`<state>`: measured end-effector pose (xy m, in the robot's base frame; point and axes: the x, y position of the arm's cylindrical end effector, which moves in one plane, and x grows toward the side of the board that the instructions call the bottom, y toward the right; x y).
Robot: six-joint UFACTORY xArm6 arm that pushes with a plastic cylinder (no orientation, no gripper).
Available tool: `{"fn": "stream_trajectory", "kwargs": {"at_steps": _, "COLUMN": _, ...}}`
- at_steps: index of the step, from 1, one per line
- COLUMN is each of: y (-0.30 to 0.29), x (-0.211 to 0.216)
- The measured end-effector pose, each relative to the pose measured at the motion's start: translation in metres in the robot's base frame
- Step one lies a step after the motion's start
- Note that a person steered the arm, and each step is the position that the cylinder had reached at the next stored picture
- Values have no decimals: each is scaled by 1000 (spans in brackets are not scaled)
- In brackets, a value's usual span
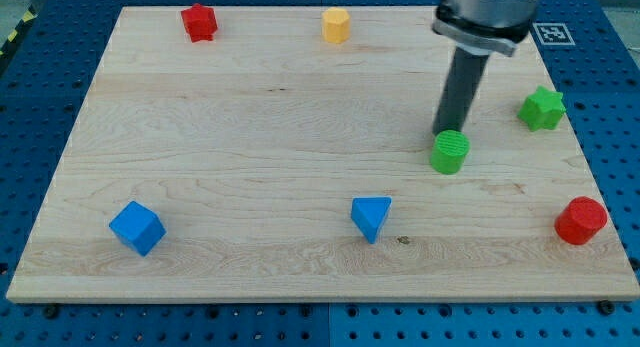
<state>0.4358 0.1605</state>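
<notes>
My tip point(447, 131) comes down from the view's top right and ends right at the top edge of the green cylinder point(449, 152), touching it or nearly so. A green star point(541, 108) lies to the right of the rod near the board's right edge. A red cylinder point(581, 220) sits lower right. A blue triangular block point(371, 217) lies below and left of the tip.
A blue cube point(136, 227) sits at the lower left. A red star point(199, 22) and a yellow hexagonal block point(336, 25) lie along the top edge of the wooden board point(250, 117). Blue perforated table surrounds the board.
</notes>
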Motion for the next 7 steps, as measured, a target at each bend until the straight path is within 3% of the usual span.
{"fn": "stream_trajectory", "kwargs": {"at_steps": 2, "y": 43, "x": 55}}
{"fn": "stream_trajectory", "kwargs": {"at_steps": 4, "y": -10, "x": -8}}
{"fn": "stream_trajectory", "kwargs": {"at_steps": 5, "y": -36, "x": -12}}
{"fn": "stream_trajectory", "kwargs": {"at_steps": 7, "y": 28, "x": 75}}
